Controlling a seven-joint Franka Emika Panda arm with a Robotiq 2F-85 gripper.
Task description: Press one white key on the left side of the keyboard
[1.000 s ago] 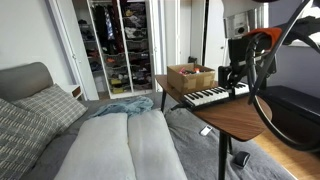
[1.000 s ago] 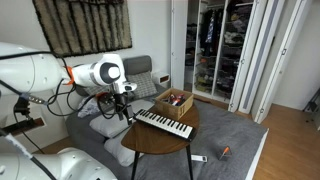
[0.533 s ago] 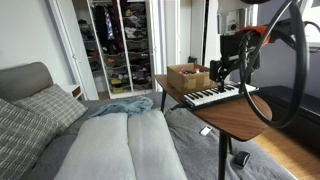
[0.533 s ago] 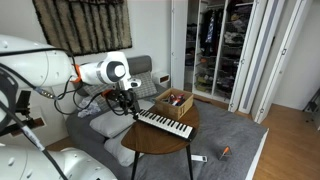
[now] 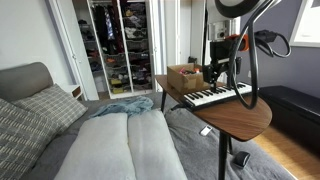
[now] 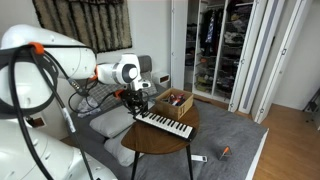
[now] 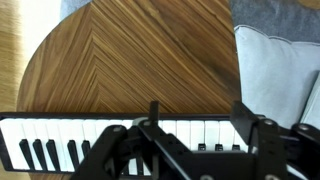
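The slim keyboard with white and black keys lies on the round wooden table, next to a tan cardboard box. It also shows in an exterior view and across the bottom of the wrist view. My gripper hangs just above the keyboard, near its end by the box, and shows there in an exterior view. In the wrist view my gripper is open and empty, its two fingers apart over the white keys. I cannot tell whether a fingertip touches a key.
The table top stretches bare beyond the keyboard. A grey bed with pillows lies beside the table. An open wardrobe stands at the back. Small objects lie on the floor.
My arm has moved along the keyboard toward the box end and now hangs over the keys. The keyboard and box have not moved.
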